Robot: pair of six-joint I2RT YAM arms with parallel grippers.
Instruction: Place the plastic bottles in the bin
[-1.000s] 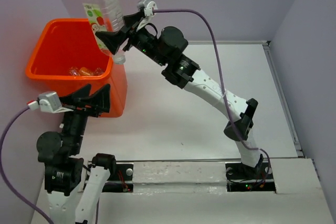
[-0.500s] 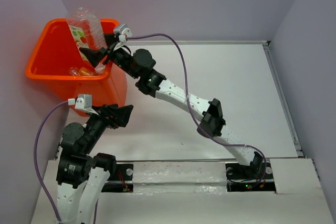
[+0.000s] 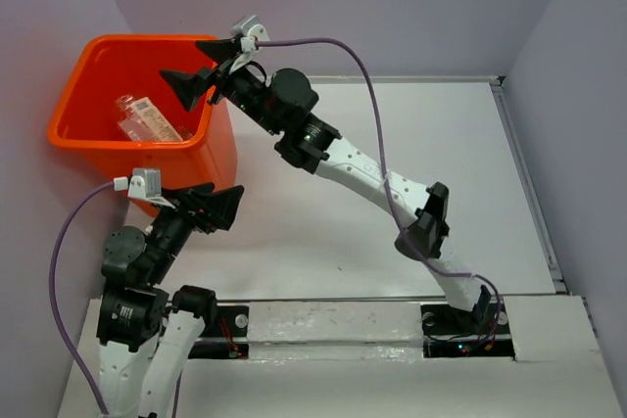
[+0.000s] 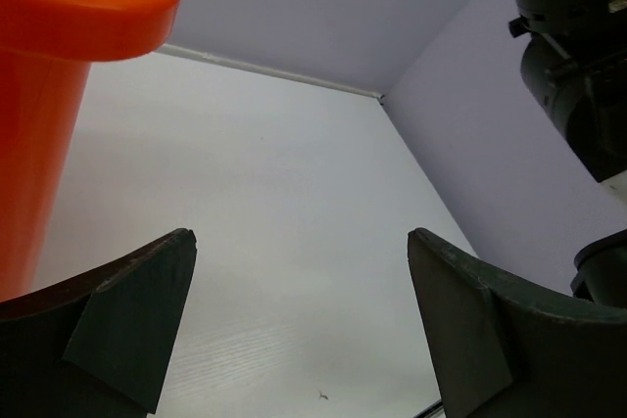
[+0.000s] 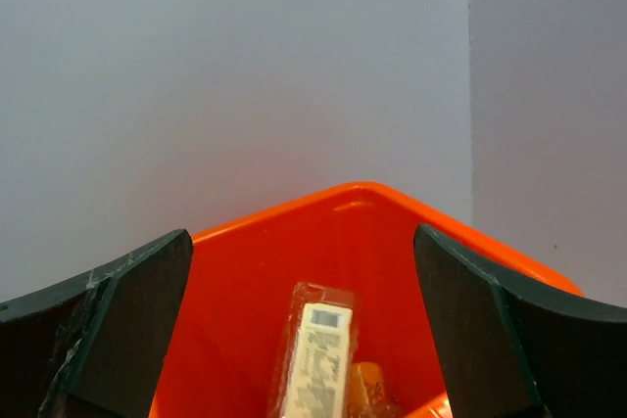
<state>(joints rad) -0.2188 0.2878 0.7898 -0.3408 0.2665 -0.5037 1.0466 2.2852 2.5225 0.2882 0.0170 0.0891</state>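
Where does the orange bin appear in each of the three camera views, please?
Top external: the bin sits in the upper left, against the left wall.
Left wrist: only its rim and one outer side show, in the top-left corner.
Right wrist: bottom centre, seen from above its rim, with a labelled bottle inside.
Shared landmark: the pale lilac wall behind the bin shows in all three.

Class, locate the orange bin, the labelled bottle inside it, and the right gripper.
orange bin (image 3: 127, 61): top external, far inner wall.
labelled bottle (image 5: 321, 364): right wrist, its label.
right gripper (image 3: 182, 60): top external, between fingertips.

Robot lab enclosure, bare lilac walls (image 3: 411, 7), white table (image 3: 323, 232)
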